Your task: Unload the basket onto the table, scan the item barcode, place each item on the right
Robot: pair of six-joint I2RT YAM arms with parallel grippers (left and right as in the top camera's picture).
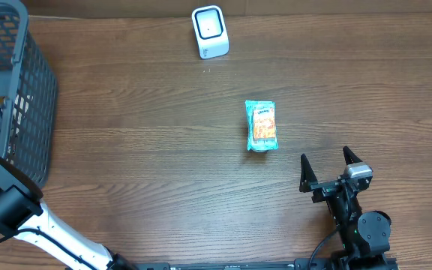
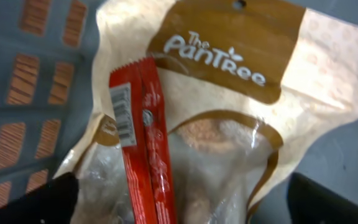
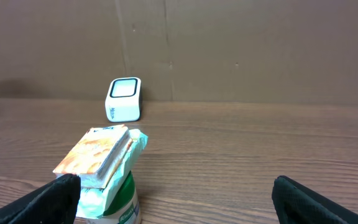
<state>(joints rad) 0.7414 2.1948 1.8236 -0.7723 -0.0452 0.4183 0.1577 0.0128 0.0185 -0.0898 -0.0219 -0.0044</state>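
In the left wrist view my left gripper (image 2: 182, 208) is open, its fingers (image 2: 36, 202) wide apart over a beige and brown "The PanTree" bag (image 2: 241, 81) in the grey basket (image 1: 28, 82). A slim red packet (image 2: 148, 149) with a white barcode label lies on that bag, between the fingers and not clamped. On the table a teal snack packet (image 1: 261, 126) lies on top of a green and white can, below the white scanner (image 1: 210, 31). My right gripper (image 1: 327, 169) stands open to the lower right of the teal packet (image 3: 104, 168), which sits close to its left finger, with the scanner (image 3: 123, 98) beyond.
The basket fills the table's far left, and my left arm (image 1: 6, 206) reaches up into it from the front edge. A brown cardboard wall (image 3: 229, 50) stands behind the scanner.
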